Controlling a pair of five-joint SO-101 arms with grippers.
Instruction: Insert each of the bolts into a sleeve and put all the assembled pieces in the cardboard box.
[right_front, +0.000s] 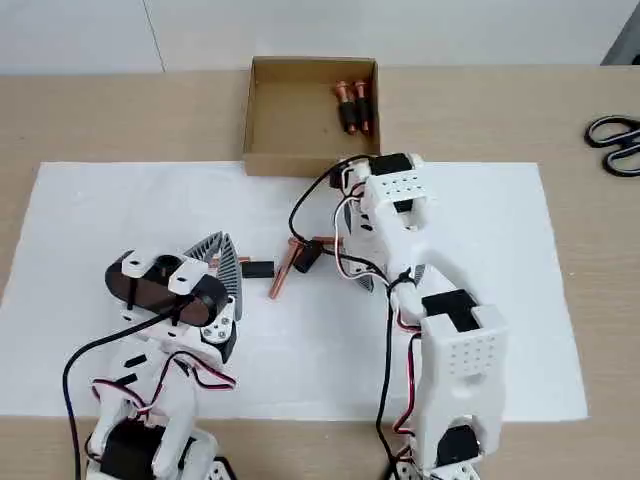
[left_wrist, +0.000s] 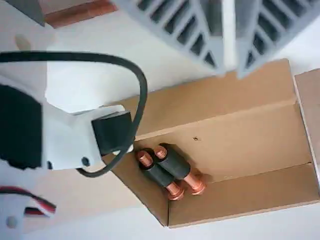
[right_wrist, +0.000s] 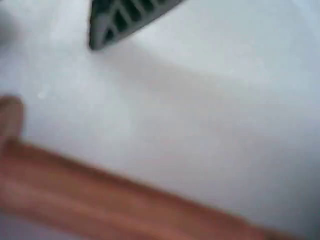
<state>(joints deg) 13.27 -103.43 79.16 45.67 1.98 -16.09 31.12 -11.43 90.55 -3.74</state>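
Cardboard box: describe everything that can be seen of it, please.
The brown cardboard box is shallow, roughly square and open-topped, with low upright walls. It stands level on the wooden table, its near wall at the far edge of the white paper sheet. Two copper bolts in black sleeves lie side by side on its floor by the right wall. A white arm segment sits beside its near right corner.
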